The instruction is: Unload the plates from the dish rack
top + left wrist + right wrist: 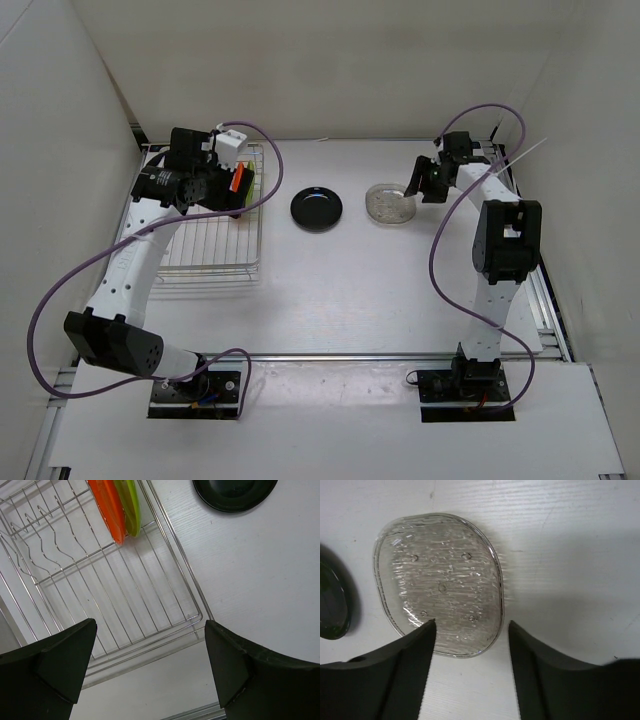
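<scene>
On the table (350,290), just right of centre, the clear plate (440,580), ribbed and glassy, is laid flat near the black plate (316,208). The right gripper (469,626) is held half open over its rim, gripping nothing; that rim could be snagged by a finger on withdrawal. The orange plate (110,510) and green plate (131,505) are stood upright in the rack (196,614), under the wide-open, empty left gripper (150,630).

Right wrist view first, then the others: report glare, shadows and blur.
Right wrist view: the clear plate sparkles with small glints, a soft shadow on the table to its right. Left wrist view: dish rack wires sharp, left hand fingers dark. Top external view: even light, black plate faintly glossy.
</scene>
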You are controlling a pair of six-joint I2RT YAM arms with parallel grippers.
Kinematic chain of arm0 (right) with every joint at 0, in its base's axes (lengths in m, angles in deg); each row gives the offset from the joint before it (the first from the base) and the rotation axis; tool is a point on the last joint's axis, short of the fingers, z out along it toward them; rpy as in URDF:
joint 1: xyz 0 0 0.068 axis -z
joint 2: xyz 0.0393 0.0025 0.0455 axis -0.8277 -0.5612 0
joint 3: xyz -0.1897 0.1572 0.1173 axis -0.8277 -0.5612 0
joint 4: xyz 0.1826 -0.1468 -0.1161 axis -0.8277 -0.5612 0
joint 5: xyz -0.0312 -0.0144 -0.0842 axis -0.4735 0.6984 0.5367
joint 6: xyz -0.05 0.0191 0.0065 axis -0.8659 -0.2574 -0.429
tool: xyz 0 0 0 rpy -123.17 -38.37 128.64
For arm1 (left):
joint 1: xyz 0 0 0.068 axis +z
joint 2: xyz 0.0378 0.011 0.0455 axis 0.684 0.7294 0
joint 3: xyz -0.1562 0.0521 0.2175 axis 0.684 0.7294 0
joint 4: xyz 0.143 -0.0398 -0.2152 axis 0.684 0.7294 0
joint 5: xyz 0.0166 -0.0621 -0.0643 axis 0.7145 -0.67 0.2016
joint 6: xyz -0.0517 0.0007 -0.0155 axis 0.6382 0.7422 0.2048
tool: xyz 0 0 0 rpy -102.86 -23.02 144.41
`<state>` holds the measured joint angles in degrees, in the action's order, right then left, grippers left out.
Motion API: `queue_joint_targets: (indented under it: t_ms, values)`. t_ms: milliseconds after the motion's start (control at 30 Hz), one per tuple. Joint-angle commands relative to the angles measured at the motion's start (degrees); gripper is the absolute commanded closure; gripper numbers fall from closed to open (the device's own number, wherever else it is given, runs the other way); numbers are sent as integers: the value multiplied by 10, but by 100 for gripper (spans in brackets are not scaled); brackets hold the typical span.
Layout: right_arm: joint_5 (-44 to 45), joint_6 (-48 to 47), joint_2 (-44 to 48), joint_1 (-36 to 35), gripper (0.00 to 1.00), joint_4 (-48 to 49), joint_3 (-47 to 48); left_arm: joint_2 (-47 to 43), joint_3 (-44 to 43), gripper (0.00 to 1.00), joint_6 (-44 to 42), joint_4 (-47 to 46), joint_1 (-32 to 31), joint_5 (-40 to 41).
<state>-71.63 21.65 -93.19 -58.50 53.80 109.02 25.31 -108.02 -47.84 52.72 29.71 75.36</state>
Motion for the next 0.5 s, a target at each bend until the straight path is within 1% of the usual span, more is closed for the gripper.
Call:
queue_joint_targets:
  t_ms: [0,33,67,100,133,167,233,267,333,467]
  values:
    - [-12,-9,5,8,34,-5,34,-31,1,0,-5,5,1,-14]
    - [-12,-9,13,8,27,-11,39,-31,8,0,-5,-1,1,-14]
    - [-12,-9,13,8,25,-11,39,-31,17,0,-5,-1,1,-6]
    - [-7,-9,22,13,20,-17,47,-31,17,0,0,-8,1,-1]
    - [-6,-9,33,19,19,-23,53,-37,33,0,5,-18,1,5]
    - [-6,-9,38,19,14,-28,53,-37,42,0,5,-26,1,16]
    - [-6,-15,60,31,9,-40,60,-43,74,0,30,-47,6,30]
    - [-1,-15,68,31,9,-50,66,-43,83,0,36,-65,12,35]
    - [6,-32,92,31,6,-70,66,-38,96,0,47,-77,18,28]
    - [6,-93,110,26,6,-140,93,-9,97,0,63,-94,41,-33]
